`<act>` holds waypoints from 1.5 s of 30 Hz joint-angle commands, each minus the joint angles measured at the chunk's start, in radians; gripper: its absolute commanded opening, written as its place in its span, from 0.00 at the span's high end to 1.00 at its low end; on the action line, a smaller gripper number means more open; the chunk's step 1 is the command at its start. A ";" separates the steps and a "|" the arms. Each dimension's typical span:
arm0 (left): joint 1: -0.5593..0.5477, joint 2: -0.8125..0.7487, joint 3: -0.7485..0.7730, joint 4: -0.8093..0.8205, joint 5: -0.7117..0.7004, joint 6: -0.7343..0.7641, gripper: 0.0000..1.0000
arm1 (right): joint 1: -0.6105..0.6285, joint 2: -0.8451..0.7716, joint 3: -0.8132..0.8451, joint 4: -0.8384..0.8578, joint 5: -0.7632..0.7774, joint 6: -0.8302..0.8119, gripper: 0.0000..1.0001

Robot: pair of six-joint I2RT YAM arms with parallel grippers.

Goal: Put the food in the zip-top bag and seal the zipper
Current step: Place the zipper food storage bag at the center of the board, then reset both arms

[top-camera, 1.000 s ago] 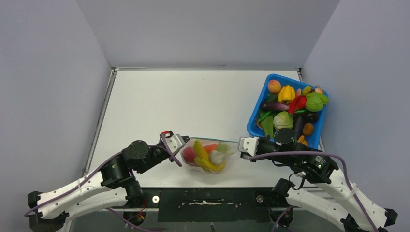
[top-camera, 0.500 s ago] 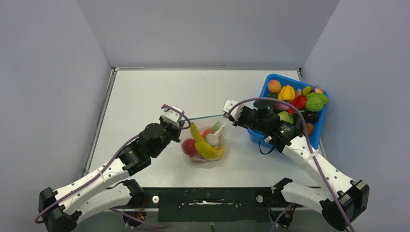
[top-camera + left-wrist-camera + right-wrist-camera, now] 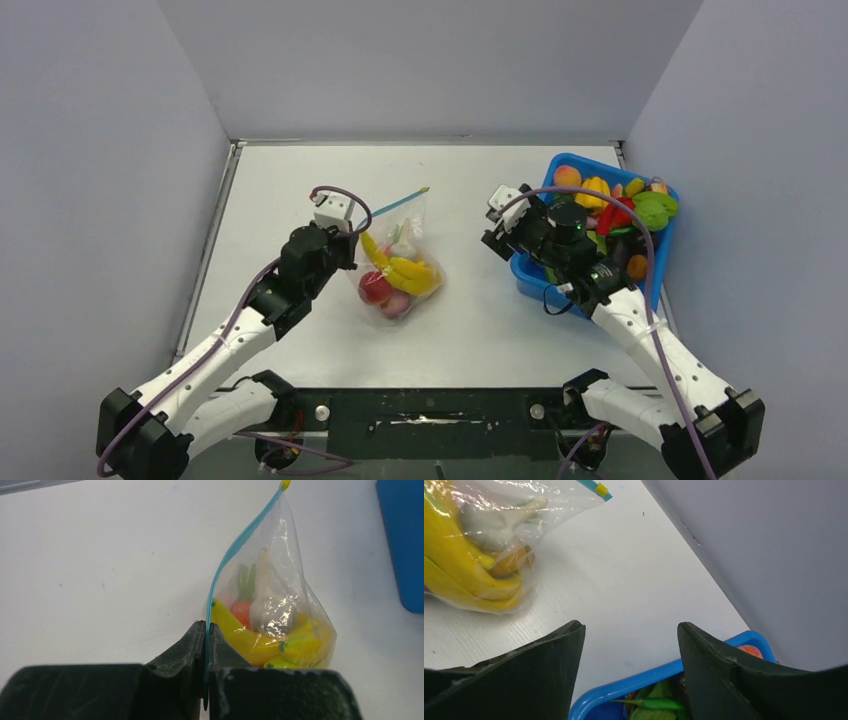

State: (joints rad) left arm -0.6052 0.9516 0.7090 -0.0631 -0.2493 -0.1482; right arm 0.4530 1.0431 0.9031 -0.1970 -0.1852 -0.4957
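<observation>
The clear zip-top bag (image 3: 400, 268) holds the food: yellow bananas (image 3: 408, 272), a red fruit (image 3: 374, 288) and a pale piece. My left gripper (image 3: 350, 238) is shut on the near end of the light blue zipper (image 3: 234, 549), and the strip runs up and away from the pinching fingertips (image 3: 197, 636). The bag (image 3: 280, 597) droops below the strip; whether its bottom touches the table I cannot tell. My right gripper (image 3: 497, 228) stands open and empty to the bag's right. In its wrist view the right gripper (image 3: 630, 626) is apart from the bag (image 3: 489, 510) and the zipper's yellow-tipped end (image 3: 597, 488).
A blue bin (image 3: 528, 268) full of toy fruit and vegetables stands at the right, under the right wrist; the bin's rim (image 3: 649, 679) and a green chilli (image 3: 651, 703) show between the open fingers. Grey walls enclose the white table (image 3: 280, 180).
The bag was carried down and back-left from the table's front. The right gripper let go of the zipper's right end, opened and drew back toward the bin. The left gripper keeps its hold.
</observation>
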 commanded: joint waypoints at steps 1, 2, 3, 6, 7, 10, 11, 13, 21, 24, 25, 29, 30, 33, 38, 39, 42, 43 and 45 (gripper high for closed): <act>0.052 0.015 0.055 0.053 0.044 -0.024 1.00 | 0.007 -0.151 -0.048 0.124 0.038 0.156 0.28; 0.064 0.019 0.054 0.047 0.046 -0.025 1.00 | 0.009 -0.175 -0.051 0.124 0.048 0.193 0.22; 0.076 0.024 0.054 0.036 0.046 -0.031 1.00 | 0.010 -0.197 -0.048 0.118 0.057 0.240 0.12; 0.114 0.039 0.062 -0.014 0.044 -0.065 1.00 | 0.010 -0.243 -0.015 0.068 0.102 0.381 0.02; 0.122 0.040 0.062 -0.025 0.046 -0.073 1.00 | 0.011 -0.254 -0.006 0.052 0.126 0.427 0.02; 0.133 0.028 0.053 -0.031 0.046 -0.092 1.00 | 0.010 -0.269 0.025 0.001 0.189 0.542 0.02; 0.133 0.020 0.051 -0.031 0.042 -0.100 1.00 | 0.010 -0.269 0.034 -0.018 0.202 0.565 0.02; 0.134 0.006 0.046 -0.035 0.031 -0.112 0.96 | 0.011 -0.266 0.053 -0.058 0.232 0.603 0.02; 0.136 -0.017 0.074 -0.101 -0.031 -0.141 0.67 | 0.011 -0.252 0.061 -0.130 0.291 0.718 0.02; 0.136 -0.026 0.088 -0.120 -0.042 -0.131 0.58 | 0.010 -0.235 0.079 -0.160 0.296 0.745 0.02; 0.136 -0.033 0.091 -0.124 -0.044 -0.128 0.54 | 0.010 -0.231 0.083 -0.171 0.297 0.756 0.02; 0.136 -0.086 0.096 -0.126 -0.062 -0.136 0.31 | 0.011 -0.228 0.082 -0.181 0.347 0.836 0.02; 0.136 -0.099 0.098 -0.127 -0.065 -0.138 0.30 | 0.010 -0.229 0.082 -0.185 0.368 0.859 0.02; 0.136 -0.138 0.108 -0.119 -0.067 -0.161 0.29 | 0.010 -0.232 0.082 -0.195 0.416 0.908 0.02; 0.134 -0.164 0.142 -0.118 0.004 -0.204 0.29 | 0.011 -0.255 0.081 -0.183 0.466 0.991 0.02; 0.134 -0.167 0.148 -0.121 0.006 -0.229 0.28 | 0.011 -0.257 0.083 -0.181 0.465 0.994 0.02; 0.134 -0.176 0.157 -0.118 0.048 -0.265 0.28 | 0.011 -0.250 0.088 -0.182 0.463 0.994 0.03; 0.134 -0.179 0.155 -0.112 0.069 -0.268 0.28 | 0.010 -0.248 0.087 -0.182 0.454 0.998 0.02; 0.134 -0.189 0.148 -0.083 0.130 -0.264 0.28 | 0.010 -0.245 0.081 -0.182 0.443 1.009 0.02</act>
State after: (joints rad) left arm -0.4755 0.7876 0.8192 -0.2062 -0.2379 -0.3748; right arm 0.4599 0.8032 0.9447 -0.4202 0.2436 0.4732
